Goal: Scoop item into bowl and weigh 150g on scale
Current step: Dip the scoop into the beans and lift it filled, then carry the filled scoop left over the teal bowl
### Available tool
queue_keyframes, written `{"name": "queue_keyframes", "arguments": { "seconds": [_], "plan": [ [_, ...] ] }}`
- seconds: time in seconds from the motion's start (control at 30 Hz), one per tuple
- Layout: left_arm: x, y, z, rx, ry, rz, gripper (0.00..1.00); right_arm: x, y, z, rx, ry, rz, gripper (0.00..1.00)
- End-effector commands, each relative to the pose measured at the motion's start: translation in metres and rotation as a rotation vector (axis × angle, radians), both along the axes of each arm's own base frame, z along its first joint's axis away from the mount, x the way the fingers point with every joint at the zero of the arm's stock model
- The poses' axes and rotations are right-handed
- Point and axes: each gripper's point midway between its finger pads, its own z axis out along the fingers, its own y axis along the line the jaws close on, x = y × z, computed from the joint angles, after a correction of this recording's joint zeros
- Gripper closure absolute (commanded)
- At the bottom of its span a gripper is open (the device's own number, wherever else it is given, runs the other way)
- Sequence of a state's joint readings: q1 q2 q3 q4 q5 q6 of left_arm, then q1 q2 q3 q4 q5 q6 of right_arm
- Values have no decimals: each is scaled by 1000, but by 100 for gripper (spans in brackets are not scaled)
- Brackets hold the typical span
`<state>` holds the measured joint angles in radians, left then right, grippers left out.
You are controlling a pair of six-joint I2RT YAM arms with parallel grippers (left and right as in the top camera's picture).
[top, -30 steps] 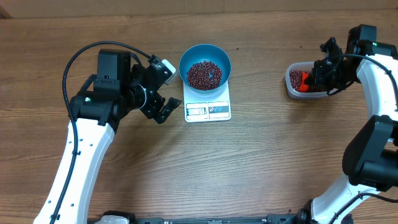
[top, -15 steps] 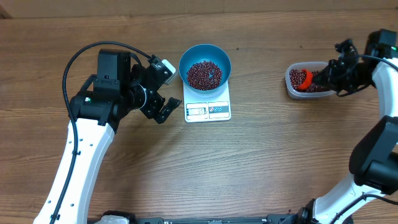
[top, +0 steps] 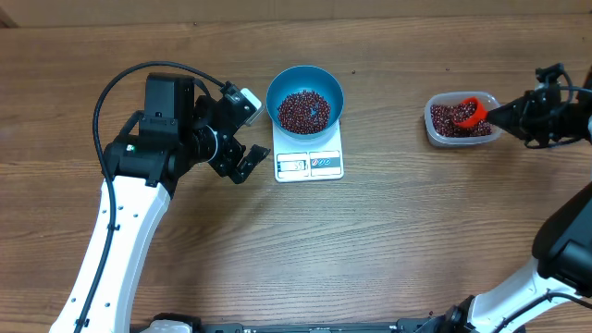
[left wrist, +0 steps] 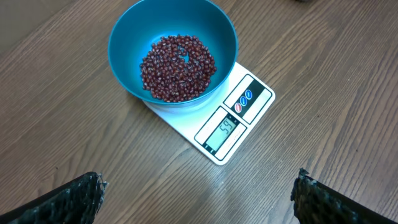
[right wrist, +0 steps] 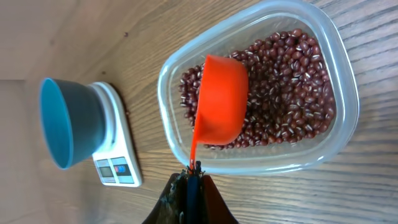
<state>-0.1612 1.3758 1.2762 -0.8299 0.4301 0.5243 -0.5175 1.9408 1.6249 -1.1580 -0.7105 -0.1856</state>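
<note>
I have two pincers at this brown wooden table (top: 370, 240). My left pincer (top: 248, 132) hangs just left of the scale with its two black fingers (left wrist: 78, 200) spread wide and nothing between them, touching neither scale nor bowl. There is one small flat white rectangular kitchen scale (top: 310, 163) in the middle of the table. Its display window and three round buttons, one red and two blue, run along its near edge, and the digits are too small for me to read with confidence. One round deep blue plastic bowl (top: 326, 85) stands upright on the far part of that scale, leaving the display strip uncovered. In the bowl lies one loose heap of tiny dark red-brown beans (top: 303, 111) that covers the bottom and reaches well short of the rim. Well apart to the right stands one clear rounded-rectangular plastic tub (right wrist: 345, 93), which holds the second, larger heap of the same beans (right wrist: 292, 93). My right pincer (right wrist: 193, 177) is clenched on the thin handle of the one orange plastic scoop (right wrist: 221, 99), at the tub's right rim in the overhead view. The scoop's cup reaches in over the middle and right part of the tub and lies on or just above the beans. I cannot tell which, nor whether the cup holds any beans. Some beans in the tub show pale flecks.
</note>
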Motion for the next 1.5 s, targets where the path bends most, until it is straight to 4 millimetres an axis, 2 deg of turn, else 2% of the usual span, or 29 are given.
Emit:
{"name": "queue_keyframes", "arguments": {
  "seconds": [0.0, 0.6, 0.77, 1.0, 1.2, 1.47],
  "plan": [
    [4, 0, 7, -2, -25, -7, 0, 1, 8, 9, 83, -52, 26, 96],
    [4, 0, 7, -1, -25, -7, 1, 5, 30, 38, 271, -154, 61, 96],
    [4, 0, 7, -1, -25, -7, 0, 6, 47, 43, 312, -154, 93, 96],
    [4, 0, 7, -2, -25, -7, 0, 10, 90, 50, 355, -152, 190, 96],
    [4, 0, 7, -2, -25, -7, 0, 14, 137, 61, 366, -132, 283, 96],
    [4, 0, 7, -1, -25, -8, 0, 19, 204, 96, 353, -173, 436, 96]
  ]
}}
